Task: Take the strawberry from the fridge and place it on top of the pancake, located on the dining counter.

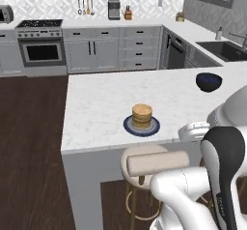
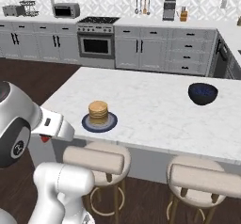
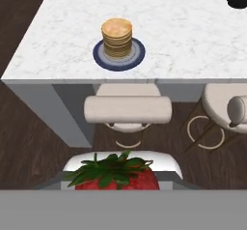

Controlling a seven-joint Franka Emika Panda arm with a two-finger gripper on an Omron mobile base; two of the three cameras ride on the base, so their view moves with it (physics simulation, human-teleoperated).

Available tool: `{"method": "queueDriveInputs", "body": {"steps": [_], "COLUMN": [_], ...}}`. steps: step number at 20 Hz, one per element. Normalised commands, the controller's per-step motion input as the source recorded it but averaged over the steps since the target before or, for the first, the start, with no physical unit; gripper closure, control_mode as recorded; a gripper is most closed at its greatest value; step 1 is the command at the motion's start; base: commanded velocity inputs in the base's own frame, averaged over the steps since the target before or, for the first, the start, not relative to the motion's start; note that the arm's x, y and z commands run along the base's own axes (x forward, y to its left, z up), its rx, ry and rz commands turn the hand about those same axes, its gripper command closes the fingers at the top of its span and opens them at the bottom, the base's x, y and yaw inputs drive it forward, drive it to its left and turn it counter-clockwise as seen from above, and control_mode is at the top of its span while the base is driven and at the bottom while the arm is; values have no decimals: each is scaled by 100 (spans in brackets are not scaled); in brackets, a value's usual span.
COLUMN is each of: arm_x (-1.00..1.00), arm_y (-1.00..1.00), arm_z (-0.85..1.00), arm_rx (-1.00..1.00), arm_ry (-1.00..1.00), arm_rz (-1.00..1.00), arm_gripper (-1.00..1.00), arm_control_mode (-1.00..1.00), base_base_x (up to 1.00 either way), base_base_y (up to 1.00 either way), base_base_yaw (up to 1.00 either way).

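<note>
Gripper (image 3: 117, 188) grasping the strawberry (image 3: 117, 176); pancake (image 3: 116, 36) on the counter (image 3: 193, 45) ahead, beyond a stool (image 3: 128, 109).

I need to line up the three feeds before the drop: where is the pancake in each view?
Left base view: pancake just below centre, near the counter's front edge.
Right base view: left of centre, near the front edge.
Hand view: upper middle, beyond the strawberry.
Shared landmark: the dark bowl, to the pancake's right in every view.
</note>
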Motion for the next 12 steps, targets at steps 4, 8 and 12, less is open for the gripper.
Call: {"method": "queueDriveInputs", "body": {"steps": [4, 8, 12], "arm_x": [0, 0, 0], "arm_y": [0, 0, 0], "arm_z": [0, 0, 0], "arm_rx": [0, 0, 0], "arm_ry": [0, 0, 0], "arm_rz": [0, 0, 0], "arm_gripper": [100, 100, 100], "arm_control_mode": [100, 100, 100], "base_base_x": [30, 50, 64], "base_base_y": [8, 14, 9], "base_base_yaw": [0, -6, -8]}}
